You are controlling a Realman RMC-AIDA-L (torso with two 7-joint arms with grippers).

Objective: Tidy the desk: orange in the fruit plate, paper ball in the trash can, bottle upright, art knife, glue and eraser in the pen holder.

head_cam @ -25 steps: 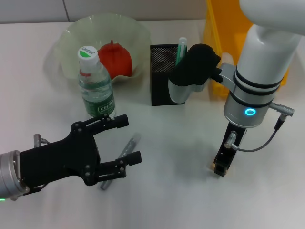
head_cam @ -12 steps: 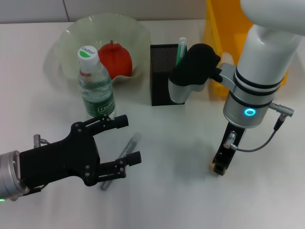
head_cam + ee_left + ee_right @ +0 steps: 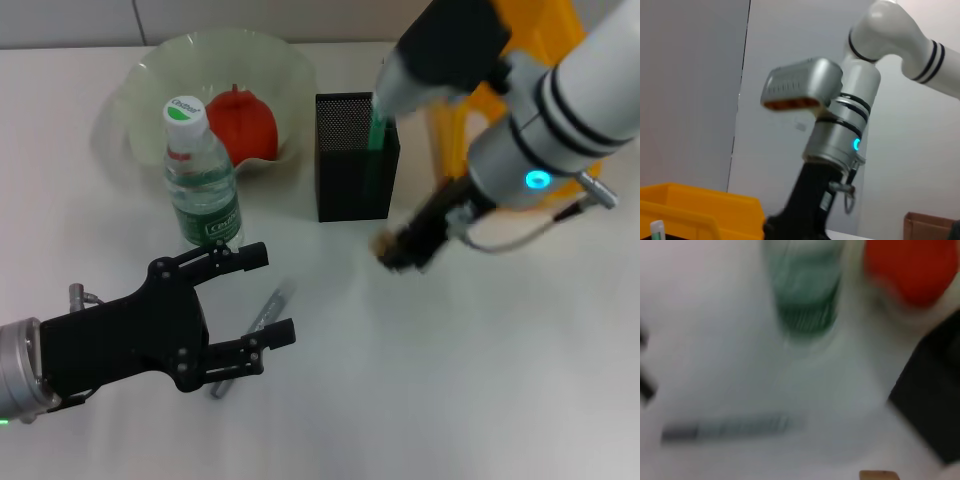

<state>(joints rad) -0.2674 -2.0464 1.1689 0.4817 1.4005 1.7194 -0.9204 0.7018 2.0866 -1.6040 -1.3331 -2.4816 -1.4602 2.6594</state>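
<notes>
My right gripper (image 3: 397, 248) hangs in front of the black mesh pen holder (image 3: 350, 160), shut on the small tan eraser (image 3: 383, 240), whose edge shows in the right wrist view (image 3: 879, 474). A green glue stick (image 3: 380, 118) stands in the holder. The grey art knife (image 3: 268, 310) lies on the table below my open left gripper (image 3: 276, 292). The bottle (image 3: 200, 185) stands upright in front of the pale-green fruit plate (image 3: 290, 60), which holds the orange (image 3: 240, 122). The yellow trash can (image 3: 550, 25) is behind my right arm. The paper ball is out of view.
The right wrist view shows the bottle (image 3: 805, 295), the orange (image 3: 912, 270), the pen holder (image 3: 935, 400) and the art knife (image 3: 730, 427) below it. The left wrist view shows my right arm (image 3: 840, 135) and the trash can (image 3: 700, 210).
My right gripper has risen off the table at the front right and swung left and back towards the pen holder, carrying the eraser. The left arm has not moved.
</notes>
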